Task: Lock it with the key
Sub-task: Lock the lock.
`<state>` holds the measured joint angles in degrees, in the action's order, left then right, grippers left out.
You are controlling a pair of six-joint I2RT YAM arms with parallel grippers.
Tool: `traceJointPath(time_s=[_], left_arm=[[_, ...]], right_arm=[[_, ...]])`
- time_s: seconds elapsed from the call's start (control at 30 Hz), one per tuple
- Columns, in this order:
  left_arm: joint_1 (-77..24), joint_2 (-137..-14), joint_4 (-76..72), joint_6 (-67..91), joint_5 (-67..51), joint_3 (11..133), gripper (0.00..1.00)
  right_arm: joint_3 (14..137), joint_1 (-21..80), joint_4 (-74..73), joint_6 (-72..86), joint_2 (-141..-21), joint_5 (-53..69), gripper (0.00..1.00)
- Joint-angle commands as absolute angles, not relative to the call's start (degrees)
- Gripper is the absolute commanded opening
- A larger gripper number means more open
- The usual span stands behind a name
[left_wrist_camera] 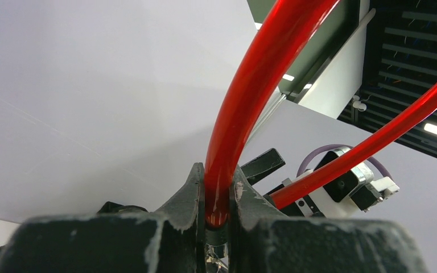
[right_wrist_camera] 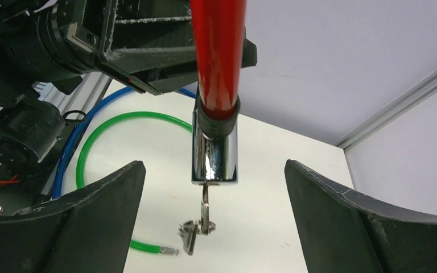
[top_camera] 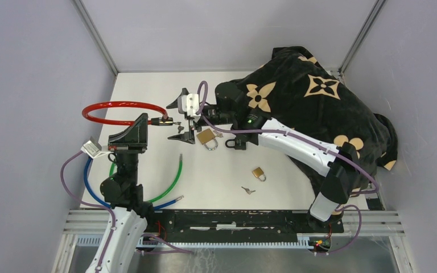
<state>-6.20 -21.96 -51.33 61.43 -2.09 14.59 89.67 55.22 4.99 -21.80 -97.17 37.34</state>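
A red cable lock point(top_camera: 119, 111) loops over the table's left. My left gripper point(top_camera: 148, 120) is shut on the red cable point(left_wrist_camera: 244, 102) just behind its chrome lock cylinder point(top_camera: 169, 120), holding it above the table. In the left wrist view the gripper point(left_wrist_camera: 217, 199) clamps the cable between both fingers. A key point(right_wrist_camera: 205, 196) sits in the end of the cylinder point(right_wrist_camera: 215, 151), with a ring of spare keys point(right_wrist_camera: 196, 230) dangling below. My right gripper point(top_camera: 180, 120) is open. In its wrist view it point(right_wrist_camera: 216, 219) straddles the cylinder and key with wide gaps, touching neither.
A brass padlock point(top_camera: 206, 136) lies just right of the grippers. A smaller padlock point(top_camera: 258, 173) and a loose key point(top_camera: 248, 190) lie nearer the front. Green point(top_camera: 170, 179) and blue point(top_camera: 94, 187) cable locks lie front left. A black patterned blanket point(top_camera: 313, 96) covers the back right.
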Motion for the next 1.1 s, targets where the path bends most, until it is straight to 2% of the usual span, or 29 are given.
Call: traceJointPath(time_s=[0.0, 0.27, 0.47, 0.67, 0.97, 1.07], left_arm=[[-6.12, -21.27, -55.72, 59.92, -2.22, 16.52, 0.02], [-6.15, -21.22, -55.72, 60.03, -2.44, 16.35, 0.02], [-6.13, -21.44, -55.55, 60.16, -2.45, 16.52, 0.02], [-6.18, -21.45, -55.2, 60.46, -2.29, 16.52, 0.02], [-6.16, -21.43, -54.89, 61.24, -2.19, 16.44, 0.02], [-6.11, -21.45, -54.39, 61.71, -1.89, 16.57, 0.02]], right_arm=[[92.26, 53.34, 2.48, -20.97, -93.04, 41.71, 0.98], [90.64, 49.4, -1.56, -13.36, -90.57, 48.28, 0.93], [88.98, 49.81, 3.04, -6.81, -91.71, 47.8, 0.76], [85.92, 52.07, 7.39, -7.12, -90.79, 44.01, 0.66], [84.65, 52.62, 8.67, -9.11, -91.22, 37.41, 0.43], [84.88, 53.2, 7.37, -12.01, -91.58, 34.2, 0.41]])
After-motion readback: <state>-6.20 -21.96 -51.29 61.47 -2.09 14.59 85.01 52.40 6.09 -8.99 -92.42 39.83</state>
